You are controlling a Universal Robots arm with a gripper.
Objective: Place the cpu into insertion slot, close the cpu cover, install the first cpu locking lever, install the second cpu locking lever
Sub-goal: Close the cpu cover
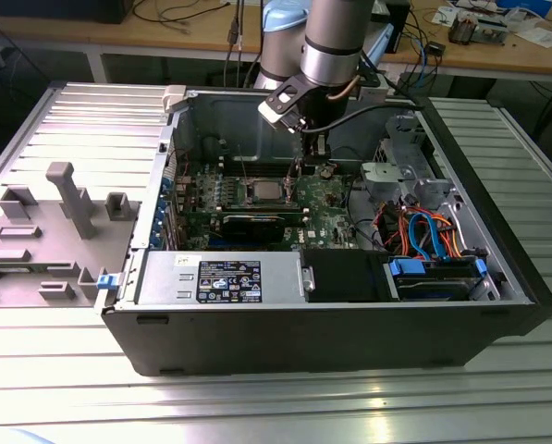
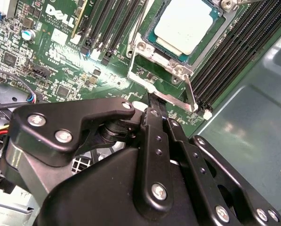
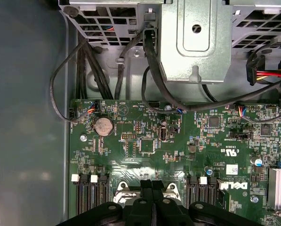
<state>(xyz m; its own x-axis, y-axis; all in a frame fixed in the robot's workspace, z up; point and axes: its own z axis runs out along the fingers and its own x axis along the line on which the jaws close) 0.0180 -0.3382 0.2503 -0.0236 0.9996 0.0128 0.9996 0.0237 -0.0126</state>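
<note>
A: Exterior view: case (image 1: 303, 333) holds the board (image 1: 329, 199); cpu (image 1: 262, 191) sits in the insertion slot (image 1: 246, 192), gripper (image 1: 310, 153) just beside it.
B: Second wrist view?
A: There the cpu cover (image 2: 214, 30) looks down round the chip. Fingers (image 2: 152, 120) clenched, nothing between them, tips at a loose lever (image 2: 189, 92). Could slip off the thin wire, gouge the board.
B: First wrist view?
A: Clenched fingers above the slot.
</note>
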